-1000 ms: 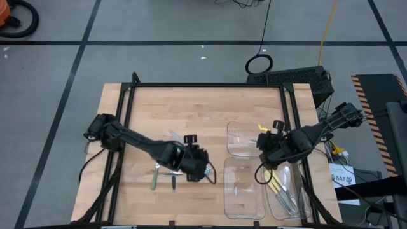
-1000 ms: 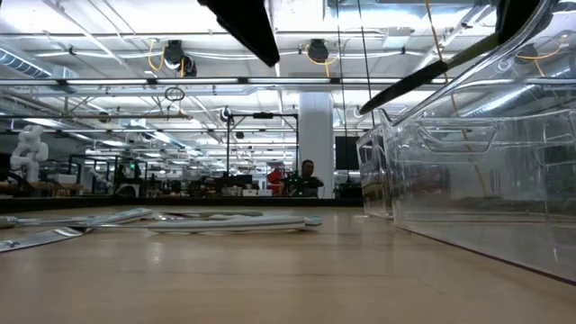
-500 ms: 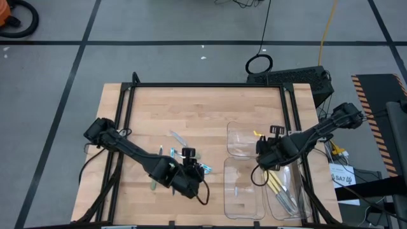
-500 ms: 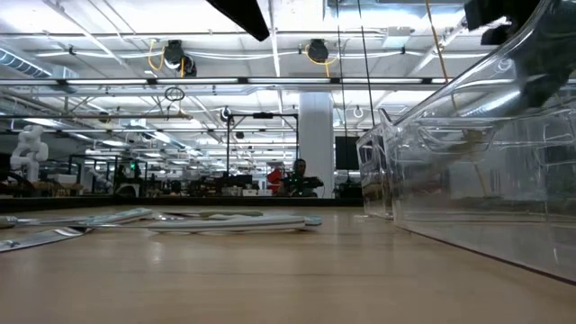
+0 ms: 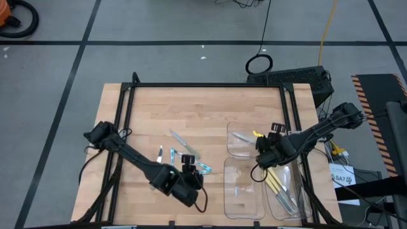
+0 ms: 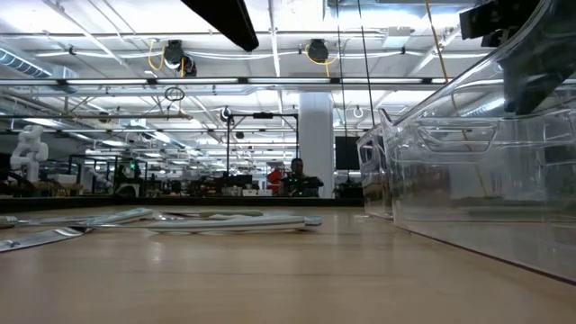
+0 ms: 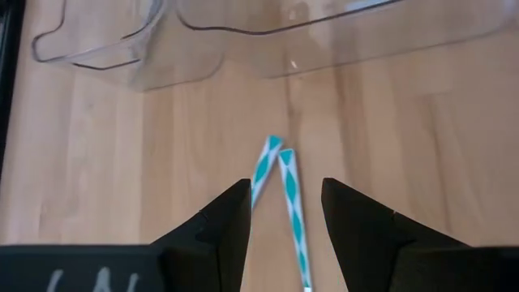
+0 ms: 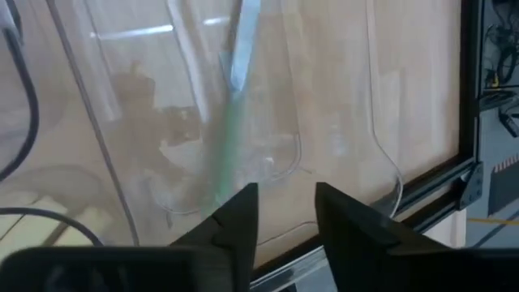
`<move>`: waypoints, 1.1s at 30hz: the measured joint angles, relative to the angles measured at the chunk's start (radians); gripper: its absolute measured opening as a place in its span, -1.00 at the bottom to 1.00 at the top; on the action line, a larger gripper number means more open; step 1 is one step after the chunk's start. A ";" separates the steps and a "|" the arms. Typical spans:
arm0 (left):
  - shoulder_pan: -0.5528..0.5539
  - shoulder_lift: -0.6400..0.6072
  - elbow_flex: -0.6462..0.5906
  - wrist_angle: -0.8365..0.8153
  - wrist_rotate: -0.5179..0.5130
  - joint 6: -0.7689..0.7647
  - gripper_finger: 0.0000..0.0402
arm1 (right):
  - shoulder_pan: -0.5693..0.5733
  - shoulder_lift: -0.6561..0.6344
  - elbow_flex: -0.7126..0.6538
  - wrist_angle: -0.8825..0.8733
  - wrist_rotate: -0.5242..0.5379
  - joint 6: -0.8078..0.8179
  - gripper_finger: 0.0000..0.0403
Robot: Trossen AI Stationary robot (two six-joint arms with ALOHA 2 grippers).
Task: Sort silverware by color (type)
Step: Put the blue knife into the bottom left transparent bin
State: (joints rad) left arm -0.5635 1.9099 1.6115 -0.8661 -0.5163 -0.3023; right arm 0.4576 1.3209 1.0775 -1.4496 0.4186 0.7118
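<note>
High view: left gripper (image 5: 191, 170) well above the wooden table (image 5: 191, 108), just beside two teal-patterned utensils (image 5: 203, 168), with more silverware (image 5: 170, 152) loose on the wood nearby; right gripper (image 5: 262, 147) above the clear trays (image 5: 245, 187), a green-handled utensil (image 5: 241, 136) lying in the far tray, yellow-handled ones (image 5: 277, 186) in the rightmost tray. Low view: utensils flat on the table at left, clear tray walls at right, a person (image 6: 292, 175) far off in the room. Left wrist view: fingers (image 7: 231, 219) spread, empty, the two teal-patterned utensils between them, tips meeting, on the wood short of the trays. Right wrist view: fingers (image 8: 235, 215) parted, gripping nothing, the green-handled utensil resting apart from them inside the tray.
</note>
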 joint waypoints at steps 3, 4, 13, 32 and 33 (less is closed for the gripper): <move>-0.024 0.000 0.000 0.000 0.000 -0.024 -0.20 | 0.000 0.000 0.001 0.015 -0.001 0.002 -0.25; -0.032 0.000 0.000 -0.001 0.000 -0.031 -0.20 | 0.003 0.000 0.005 0.023 -0.003 0.003 -0.21; -0.064 0.000 -0.028 0.013 -0.014 0.095 -0.20 | 0.130 -0.003 0.080 0.279 0.050 0.005 -0.19; -0.017 -0.002 -0.396 0.503 0.096 0.063 -0.20 | 0.383 -0.003 0.081 0.718 0.340 -0.170 -0.23; -0.009 -0.002 -0.406 0.539 0.094 0.078 -0.20 | 0.383 -0.003 0.081 0.730 0.340 -0.176 -0.23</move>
State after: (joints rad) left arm -0.5723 1.9082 1.2059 -0.3272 -0.4225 -0.2247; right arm 0.8406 1.3182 1.1587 -0.7195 0.7589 0.5354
